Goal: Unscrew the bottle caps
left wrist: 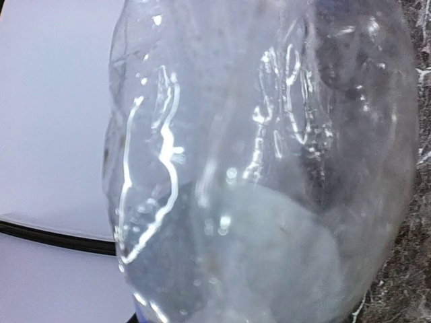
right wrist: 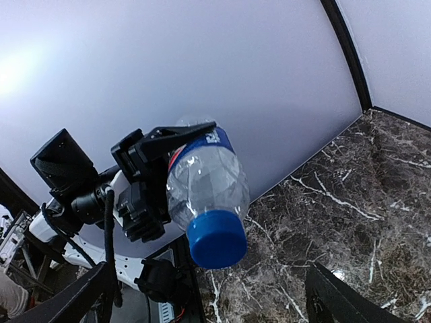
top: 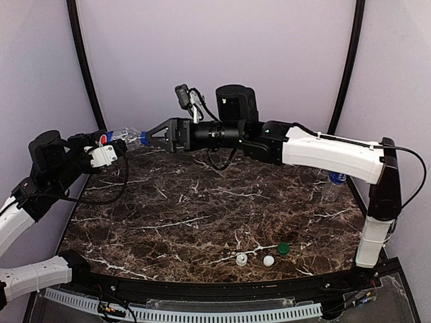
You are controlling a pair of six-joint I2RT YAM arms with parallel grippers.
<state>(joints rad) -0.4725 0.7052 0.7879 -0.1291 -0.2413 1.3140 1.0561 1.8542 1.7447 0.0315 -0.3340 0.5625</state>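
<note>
My left gripper [top: 106,146] is shut on a clear bottle with a blue label [top: 120,136] and holds it level above the table's far left corner. Its blue cap [top: 143,138] points right. The bottle's clear wall [left wrist: 256,175] fills the left wrist view and hides the fingers. My right gripper [top: 149,136] is open, its jaws wide on either side of the blue cap [right wrist: 217,239] without touching it. The right wrist view shows the bottle [right wrist: 205,182] gripped near its label by the left gripper [right wrist: 161,151]. The right gripper [right wrist: 210,269] is empty.
A green cap [top: 283,248] and two white caps [top: 269,260] [top: 241,259] lie loose near the front edge of the marble table [top: 202,222]. Another clear bottle [top: 333,185] stands at the right edge behind the right arm. Flat walls enclose the back.
</note>
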